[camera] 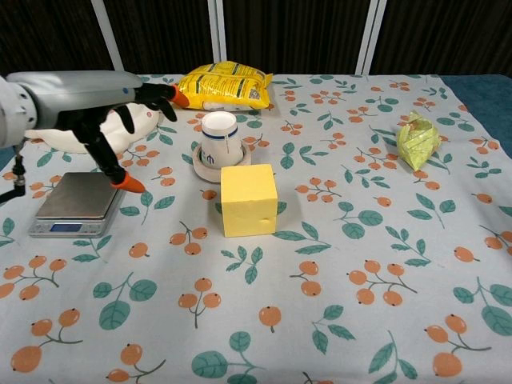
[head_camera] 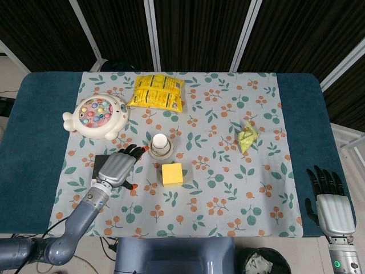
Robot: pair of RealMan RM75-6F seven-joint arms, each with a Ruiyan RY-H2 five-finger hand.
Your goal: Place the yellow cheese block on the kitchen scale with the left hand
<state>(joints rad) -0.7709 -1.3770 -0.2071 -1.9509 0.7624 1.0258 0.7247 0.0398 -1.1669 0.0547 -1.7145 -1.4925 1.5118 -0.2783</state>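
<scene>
The yellow cheese block (head_camera: pixel 172 173) (camera: pixel 249 200) sits on the flowered cloth just in front of the upturned paper cup. The small kitchen scale (camera: pixel 79 204) lies to its left; in the head view my left hand covers most of the scale (head_camera: pixel 99 162). My left hand (head_camera: pixel 117 167) (camera: pixel 104 104) hovers above the scale with its fingers spread and nothing in them, pointing toward the cup. My right hand (head_camera: pixel 332 204) hovers at the table's near right edge, fingers apart and empty.
An upturned paper cup (head_camera: pixel 160 143) (camera: pixel 220 139) stands on a saucer behind the cheese. A white fishing toy (head_camera: pixel 96 116) lies far left, a yellow snack bag (head_camera: pixel 156 92) at the back, and a crumpled green wrapper (head_camera: pixel 247 137) to the right.
</scene>
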